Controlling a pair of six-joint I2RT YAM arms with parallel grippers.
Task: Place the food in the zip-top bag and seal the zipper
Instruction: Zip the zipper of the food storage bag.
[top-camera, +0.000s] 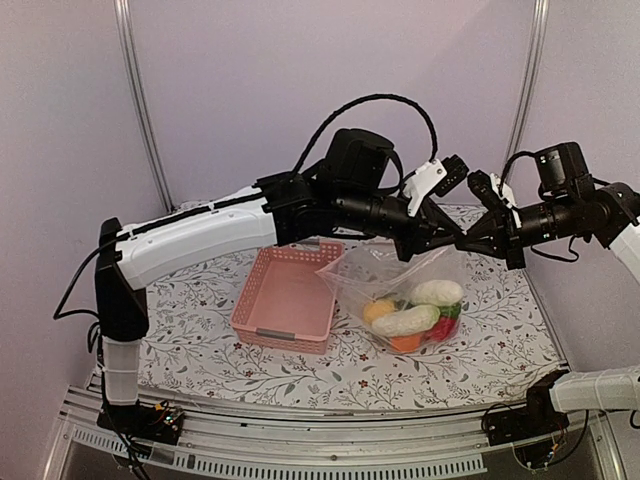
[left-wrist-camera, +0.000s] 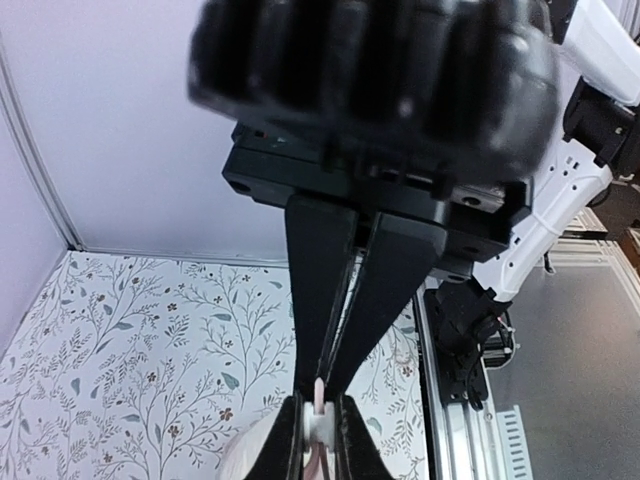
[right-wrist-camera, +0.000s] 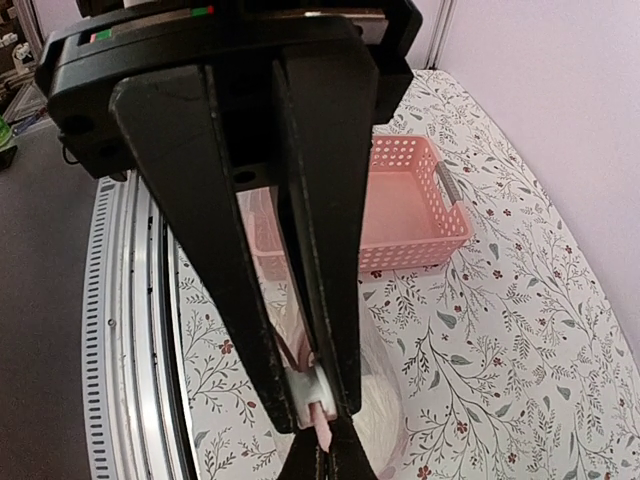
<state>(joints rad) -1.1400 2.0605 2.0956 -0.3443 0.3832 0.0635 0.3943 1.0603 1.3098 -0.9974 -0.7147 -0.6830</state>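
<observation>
L gripper (left-wrist-camera: 325, 385) pinching zipper (right-wrist-camera: 326, 431) edge of zip-top bag (top-camera: 400, 275), jaws all but shut. R gripper (right-wrist-camera: 318, 405) clamping the same edge fully shut, tip-to-tip w/ L, at bag's 1 o'clock corner (top view). Food (top-camera: 410, 320) sitting inside, low. Bag bottom appearing to rest on counter (top-camera: 200, 300), pink basket (top-camera: 285, 295) at its 9 o'clock. Mouth looking unsealed toward 9 o'clock.

Judging step: sealing. R anchoring corner, L sliding along strip toward 9 o'clock. Pinch firm, not locking. Strip slack + sloping down toward basket.
</observation>
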